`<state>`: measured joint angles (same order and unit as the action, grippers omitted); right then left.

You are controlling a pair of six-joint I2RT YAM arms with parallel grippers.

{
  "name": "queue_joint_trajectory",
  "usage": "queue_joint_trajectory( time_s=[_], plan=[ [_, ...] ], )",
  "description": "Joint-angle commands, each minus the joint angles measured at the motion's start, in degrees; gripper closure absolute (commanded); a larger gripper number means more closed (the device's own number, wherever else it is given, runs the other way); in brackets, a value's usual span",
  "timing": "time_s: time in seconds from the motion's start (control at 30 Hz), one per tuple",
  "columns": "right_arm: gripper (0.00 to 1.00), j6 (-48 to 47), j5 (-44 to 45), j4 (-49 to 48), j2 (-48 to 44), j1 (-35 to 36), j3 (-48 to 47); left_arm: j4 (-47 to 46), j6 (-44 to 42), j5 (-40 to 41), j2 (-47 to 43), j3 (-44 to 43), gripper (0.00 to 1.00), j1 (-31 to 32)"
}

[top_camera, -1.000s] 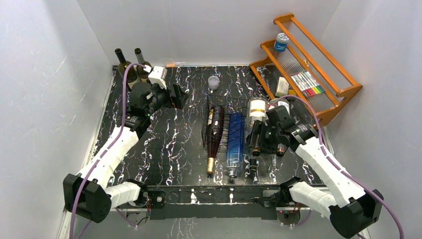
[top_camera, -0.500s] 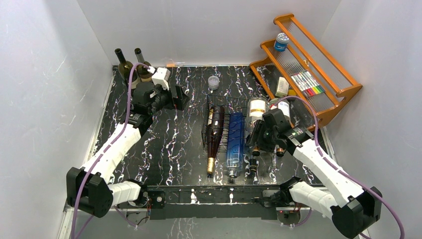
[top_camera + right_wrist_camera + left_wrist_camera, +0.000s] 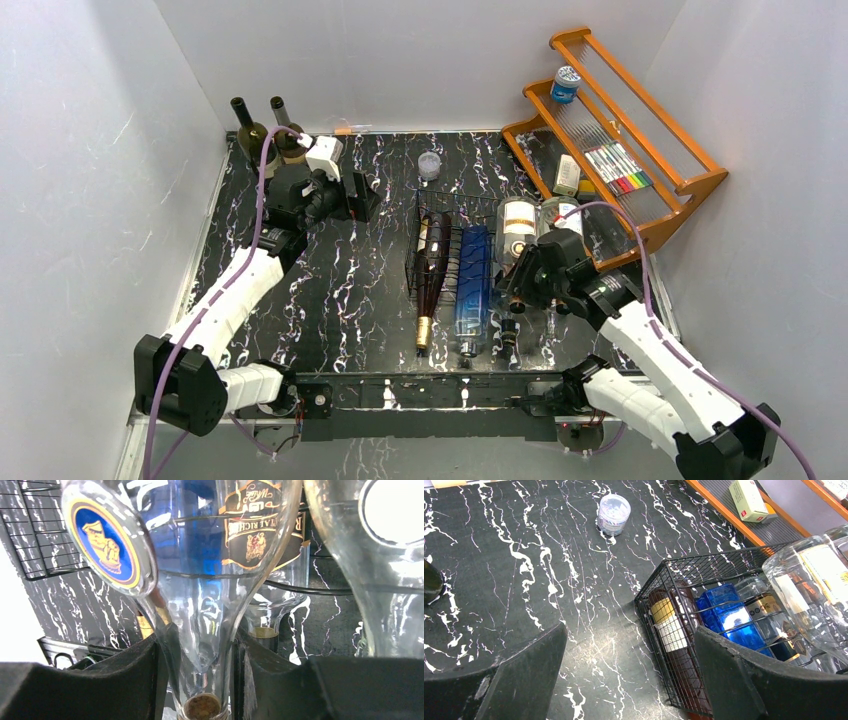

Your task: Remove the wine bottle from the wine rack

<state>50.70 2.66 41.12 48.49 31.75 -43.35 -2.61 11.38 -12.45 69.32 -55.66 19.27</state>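
The wine rack (image 3: 441,214) of thin black wire lies mid-table, and its corner shows in the left wrist view (image 3: 704,563). A clear wine bottle (image 3: 516,222) with a white label lies at its right side, neck toward me. My right gripper (image 3: 518,284) is shut on that neck. In the right wrist view both black fingers (image 3: 150,675) press the glass neck of the wine bottle (image 3: 200,630), with the cork low between them, right gripper (image 3: 200,680). My left gripper (image 3: 356,194) hangs open left of the rack, left gripper (image 3: 634,680) over bare tabletop.
A dark red bottle (image 3: 432,268) and a blue bottle (image 3: 472,282) lie in the rack. Another clear bottle (image 3: 562,213) lies right of it. Two dark bottles (image 3: 254,132) stand at the back left. An orange slatted shelf (image 3: 690,185) fills the back right. A small jar (image 3: 429,165) sits behind the rack.
My right gripper has closed onto the clear bottle's neck, and the right arm has shifted slightly right. The left arm edged down early on, then held still, open.
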Motion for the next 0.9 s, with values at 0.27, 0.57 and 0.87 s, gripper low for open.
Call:
queue_joint_trajectory(
  time_s=[0.27, 0.57, 0.87],
  plan=[
    [1.00, -4.34, 0.59, -6.31, -9.91, -0.11, -0.81, -2.17, -1.42, 0.96, -4.60, 0.14, 0.02, 0.29],
    [1.00, -5.72, -1.13, -10.25, -13.03, -0.11, -1.69, -2.21, -2.13, 1.73, -4.85, 0.43, 0.02, 0.27],
    [1.00, -9.29, -0.01, -10.60, -16.21, -0.11, -6.07, -3.46, -2.28, 2.06, -4.42, 1.52, 0.02, 0.26]
  ],
)
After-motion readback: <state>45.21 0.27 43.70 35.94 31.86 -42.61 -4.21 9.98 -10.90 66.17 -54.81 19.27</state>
